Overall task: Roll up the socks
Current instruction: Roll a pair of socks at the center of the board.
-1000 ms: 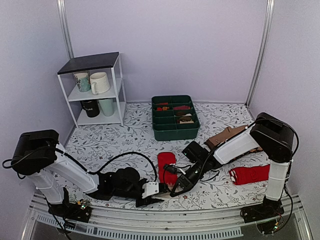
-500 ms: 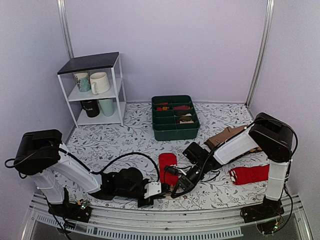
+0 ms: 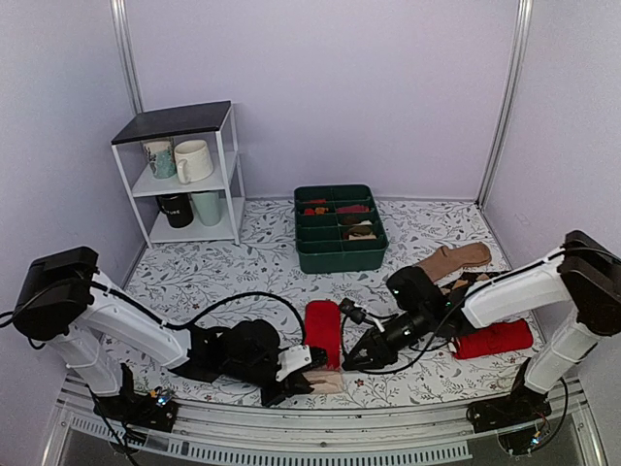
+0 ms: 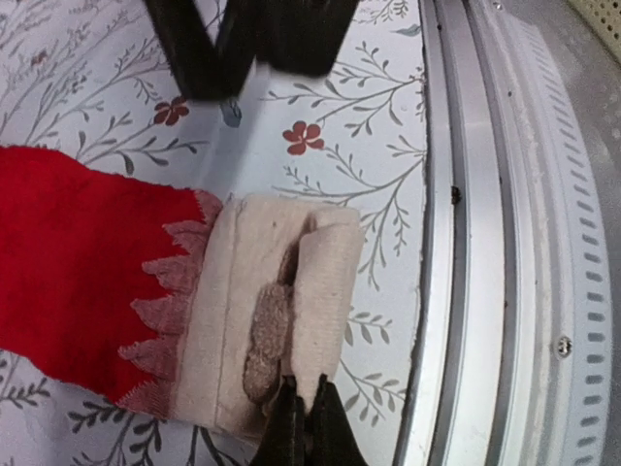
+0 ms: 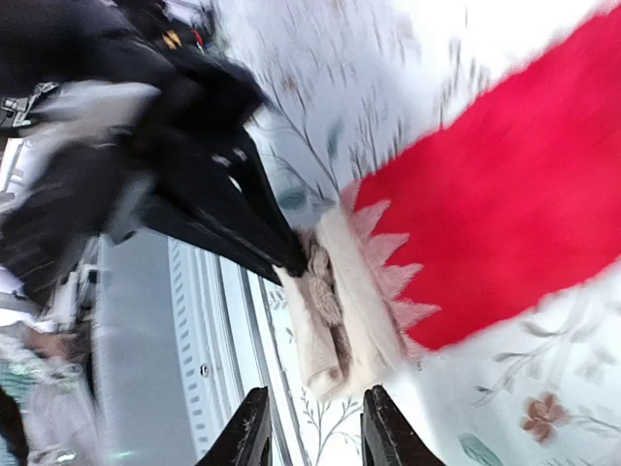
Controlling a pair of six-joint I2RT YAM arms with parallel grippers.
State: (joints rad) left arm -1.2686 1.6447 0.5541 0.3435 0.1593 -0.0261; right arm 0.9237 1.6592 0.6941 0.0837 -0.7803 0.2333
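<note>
Left gripper (image 4: 306, 429): jaws pressed together, pinching the near edge of the folded pale end of the socks (image 3: 323, 330). The socks lie on the counter (image 3: 194, 282) near its front edge, about midway between the two arm bases. Their long axis runs front to back, with the beige fold nearest the rail and the red body stretching away toward the green tray (image 3: 340, 254). The fold is only started, one turn at most. Right gripper (image 5: 313, 403): jaws spread and holding nothing, hovering just right of that same beige end. Both arms are close, but the left has the grip, so the roll likely advances from the fold away along the red length. A second, all-red pair (image 3: 495, 338) lies well apart to the right.
</note>
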